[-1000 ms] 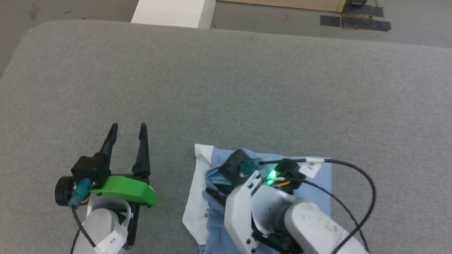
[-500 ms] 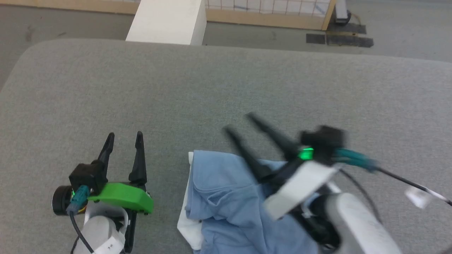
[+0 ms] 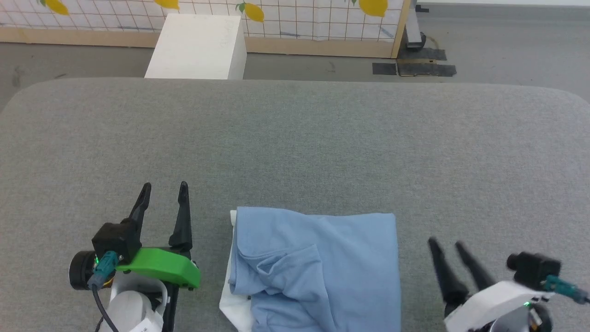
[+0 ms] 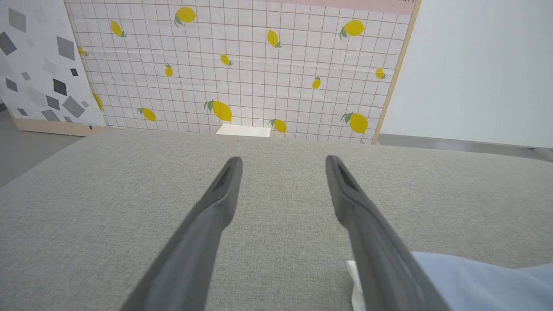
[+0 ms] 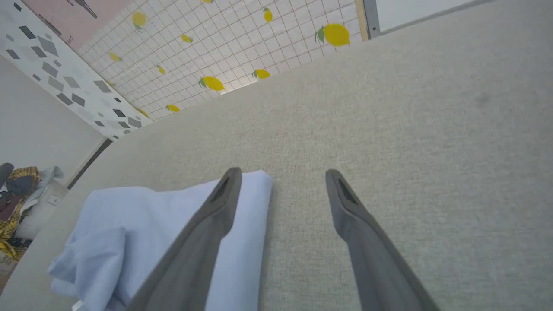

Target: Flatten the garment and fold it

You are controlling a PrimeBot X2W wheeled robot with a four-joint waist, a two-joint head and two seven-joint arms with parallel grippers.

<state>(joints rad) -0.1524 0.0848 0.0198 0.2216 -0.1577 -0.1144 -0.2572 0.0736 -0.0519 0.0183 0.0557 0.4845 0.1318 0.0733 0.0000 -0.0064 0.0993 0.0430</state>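
The light blue garment [image 3: 318,267] lies folded into a rough rectangle at the near middle of the grey table [image 3: 295,143], with wrinkles on its left half and a white edge showing at its lower left. Its collar, lettering and placket are hidden. My left gripper [image 3: 162,189] stands open to the left of it, empty, and the garment's corner [image 4: 475,280] shows beside its right finger. My right gripper [image 3: 446,243] is open and empty just right of the garment's right edge [image 5: 173,224]; it touches nothing.
A white box [image 3: 196,46] stands on the floor beyond the table's far edge, in front of a tiled panel with lemons [image 3: 295,14]. Dark tape patches [image 3: 415,68] mark the floor. A pile of coloured cloth [image 5: 13,194] lies off the table.
My right gripper has let go of the garment, moved off it and swung back to its right side, open. The garment now lies folded over. The head camera has tilted up.
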